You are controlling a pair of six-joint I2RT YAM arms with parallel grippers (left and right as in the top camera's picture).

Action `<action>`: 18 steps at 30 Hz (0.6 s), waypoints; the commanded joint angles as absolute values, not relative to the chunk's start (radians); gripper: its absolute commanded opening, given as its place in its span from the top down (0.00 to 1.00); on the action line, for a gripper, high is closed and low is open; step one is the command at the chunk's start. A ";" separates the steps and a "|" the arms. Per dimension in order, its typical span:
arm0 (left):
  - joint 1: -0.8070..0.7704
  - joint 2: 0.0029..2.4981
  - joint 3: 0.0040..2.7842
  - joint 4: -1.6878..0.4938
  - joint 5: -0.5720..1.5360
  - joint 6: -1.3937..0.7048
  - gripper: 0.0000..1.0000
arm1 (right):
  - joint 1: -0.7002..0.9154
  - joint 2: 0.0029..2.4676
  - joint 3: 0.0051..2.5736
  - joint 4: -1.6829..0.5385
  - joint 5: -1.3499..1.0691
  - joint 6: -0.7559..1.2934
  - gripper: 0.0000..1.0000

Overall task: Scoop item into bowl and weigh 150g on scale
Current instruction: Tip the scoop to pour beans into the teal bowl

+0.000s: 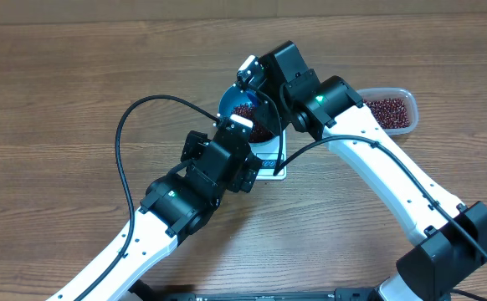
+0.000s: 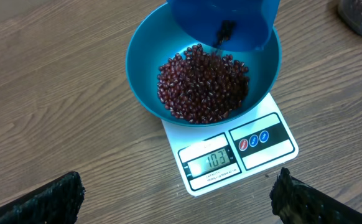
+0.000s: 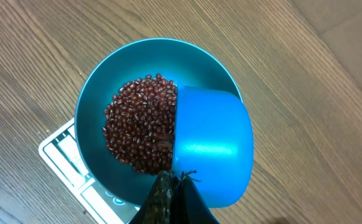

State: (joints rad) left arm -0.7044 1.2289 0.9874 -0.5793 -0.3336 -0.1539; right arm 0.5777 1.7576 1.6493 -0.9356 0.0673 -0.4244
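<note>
Locate the beans (image 2: 203,84) heaped in the blue bowl (image 2: 142,74), with the bowl seated on the white kitchen scale (image 2: 176,135); read 103 on the display, short of target. Note the right gripper (image 3: 168,194) pressed together, pinching the blue scoop (image 3: 213,146) at its near end. Note the left gripper (image 2: 176,198) spread wide, holding nothing, hovering near the scale's front edge. Observe the scoop tipped over the bowl's rim on the side away from the display, mouth facing down onto the heap, long axis running from the pinched end out across the bowl. Expect overshoot past target if refilled too full from the tub (image 1: 392,110) or tipped too steeply. Expect scattered beans if poured across the rim. Avoid resting the scoop on the bowl: probable false reading. Keep the left fingers clear of the platform
</note>
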 commanded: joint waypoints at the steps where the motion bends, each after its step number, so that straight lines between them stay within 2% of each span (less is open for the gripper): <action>1: -0.701 1.229 1.011 -0.576 -0.340 -0.154 0.00 | 0.583 1.715 1.684 -0.934 0.077 -0.479 0.96; 11: -0.701 1.229 1.011 -0.576 -0.340 -0.154 0.00 | 0.583 1.715 1.684 -0.933 0.077 -0.464 0.96; 18: -0.701 1.229 1.011 -0.576 -0.340 -0.154 0.00 | 0.580 1.678 1.684 -0.893 0.077 -0.243 0.96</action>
State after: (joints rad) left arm -0.7044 1.2289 0.9874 -0.5793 -0.3336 -0.1539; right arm 0.5777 1.7527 1.6493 -0.9218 0.0677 -0.3702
